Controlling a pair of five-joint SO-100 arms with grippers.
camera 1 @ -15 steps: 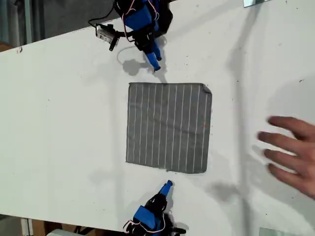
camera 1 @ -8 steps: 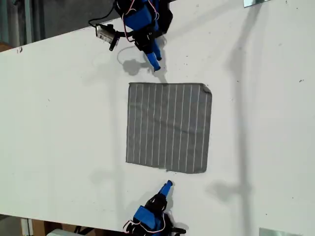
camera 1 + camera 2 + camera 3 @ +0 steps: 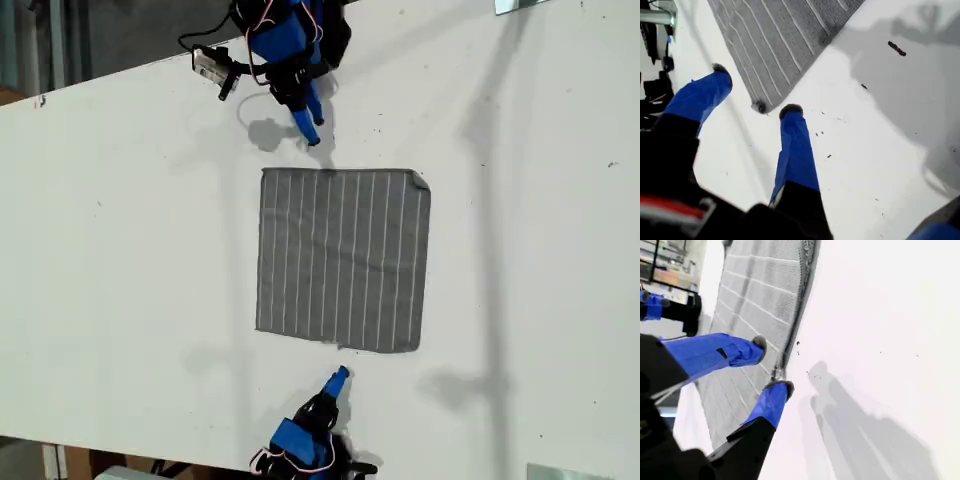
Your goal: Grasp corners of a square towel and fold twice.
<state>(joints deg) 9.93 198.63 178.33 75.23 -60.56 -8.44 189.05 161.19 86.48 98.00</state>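
Observation:
The square towel (image 3: 343, 260) lies flat on the white table, grey with thin pale stripes. Its corner (image 3: 422, 182) at the exterior view's upper right is slightly curled. My first gripper (image 3: 312, 132) hovers just above the towel's top edge in the exterior view. In the first wrist view my first gripper (image 3: 755, 90) is open and empty, with a towel corner (image 3: 760, 105) showing between its fingertips. My second gripper (image 3: 340, 377) sits below the towel's bottom edge. My second gripper (image 3: 772, 364) is open, with the towel (image 3: 755, 290) edge between its blue fingers.
The white table (image 3: 120, 250) spreads wide around the towel. Its edge (image 3: 100, 76) runs across the exterior view's upper left. A small dark mark (image 3: 897, 48) lies on the table beyond the towel. Soft shadows cross the table at the exterior view's right.
A person's hand at the exterior view's right edge has withdrawn out of view. My first gripper has shifted slightly up and left in the exterior view. The towel has not moved.

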